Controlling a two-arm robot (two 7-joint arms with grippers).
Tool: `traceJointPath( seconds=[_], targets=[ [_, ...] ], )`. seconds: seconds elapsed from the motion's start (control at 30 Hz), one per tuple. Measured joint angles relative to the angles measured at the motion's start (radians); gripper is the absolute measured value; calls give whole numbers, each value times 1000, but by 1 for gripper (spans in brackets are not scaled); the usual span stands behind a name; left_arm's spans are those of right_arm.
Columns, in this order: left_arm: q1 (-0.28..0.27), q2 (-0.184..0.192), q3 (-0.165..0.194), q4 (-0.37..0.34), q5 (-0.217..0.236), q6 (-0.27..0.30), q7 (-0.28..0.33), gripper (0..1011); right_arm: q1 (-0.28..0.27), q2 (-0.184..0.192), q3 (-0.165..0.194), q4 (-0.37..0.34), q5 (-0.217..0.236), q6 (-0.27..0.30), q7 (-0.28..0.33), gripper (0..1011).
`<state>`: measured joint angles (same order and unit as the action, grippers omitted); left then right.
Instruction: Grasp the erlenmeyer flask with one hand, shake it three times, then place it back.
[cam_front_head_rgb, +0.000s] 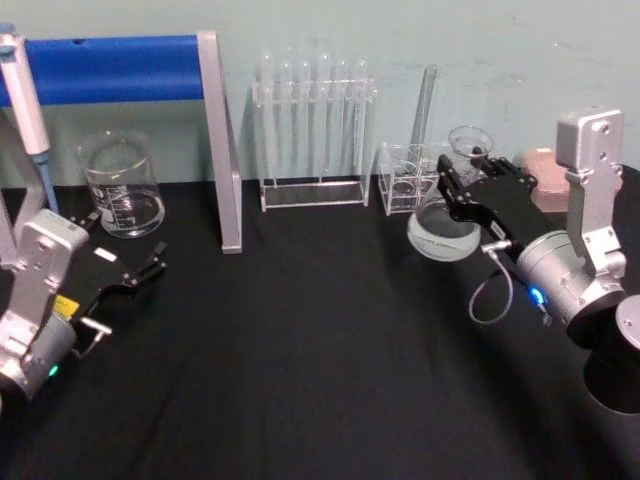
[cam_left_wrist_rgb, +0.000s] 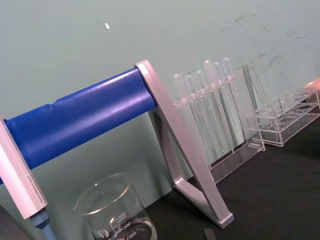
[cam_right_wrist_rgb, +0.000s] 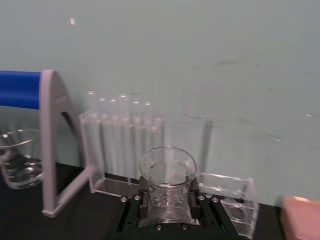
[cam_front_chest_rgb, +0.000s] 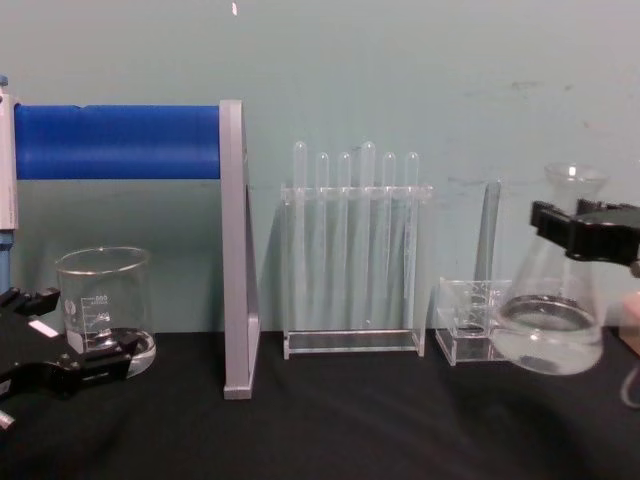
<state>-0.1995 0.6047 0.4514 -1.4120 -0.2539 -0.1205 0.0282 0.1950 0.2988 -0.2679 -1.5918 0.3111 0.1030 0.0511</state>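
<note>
The erlenmeyer flask (cam_front_head_rgb: 440, 232) is a clear glass cone with a little clear liquid in its wide base. It hangs tilted above the black table at the right, in front of a small clear rack. My right gripper (cam_front_head_rgb: 468, 178) is shut on the flask's neck. In the chest view the flask (cam_front_chest_rgb: 550, 320) is upright-looking, with the right gripper (cam_front_chest_rgb: 580, 225) clamped just under its rim. The right wrist view looks down the black jaws at the flask's flared mouth (cam_right_wrist_rgb: 167, 169). My left gripper (cam_front_head_rgb: 155, 262) rests open at the table's left, near a beaker.
A glass beaker (cam_front_head_rgb: 122, 185) stands at the back left under a blue bar stand (cam_front_head_rgb: 110, 68). A test tube rack (cam_front_head_rgb: 312, 130) is at the back centre, with a small clear rack (cam_front_head_rgb: 405, 178) beside it. A pink object (cam_front_head_rgb: 545, 165) sits at the far right.
</note>
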Motion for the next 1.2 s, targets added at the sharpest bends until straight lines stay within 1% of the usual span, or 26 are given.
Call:
traceJointPath(
  seconds=[0.17,0.2,0.23,0.27,0.3,0.33,0.5,0.53,0.6,0.67,0.7,0.8,0.97,1.1,1.13,1.2],
  targets=[
    [0,0,0,0,0,0,0,1001,12,-7,-17,8,-3,-5,49,449],
    [0,0,0,0,0,0,0,1001,16,-9,-25,11,-3,-8,73,449],
    [0,0,0,0,0,0,0,1001,18,-10,-29,12,-3,-9,83,449],
    [0,0,0,0,0,0,0,1001,22,-12,-38,14,-1,-13,112,449],
    [0,0,0,0,0,0,0,1000,22,-12,-38,14,-1,-13,112,449],
    [0,0,0,0,0,0,0,1001,28,-14,-55,15,8,-17,160,449],
    [0,0,0,0,0,0,0,1001,36,-15,-80,17,24,-26,243,449],
    [0,0,0,0,0,0,0,1001,41,-13,-93,19,31,-31,274,449],
    [0,0,0,0,0,0,0,1001,48,-10,-112,21,42,-36,314,449],
    [0,0,0,0,0,0,0,1001,54,-7,-127,24,51,-39,342,449],
    [0,0,0,0,0,0,0,1001,54,-7,-127,24,51,-39,342,449],
    [0,0,0,0,0,0,0,1001,62,-1,-142,29,64,-42,361,449],
    [0,0,0,0,0,0,0,1001,66,3,-140,37,73,-45,353,449],
    [0,0,0,0,0,0,0,1001,68,6,-120,45,75,-46,322,449],
    [0,0,0,0,0,0,0,1001,67,7,-107,48,75,-46,304,449],
    [0,0,0,0,0,0,0,1001,64,9,-93,51,74,-46,284,449]
  ],
)
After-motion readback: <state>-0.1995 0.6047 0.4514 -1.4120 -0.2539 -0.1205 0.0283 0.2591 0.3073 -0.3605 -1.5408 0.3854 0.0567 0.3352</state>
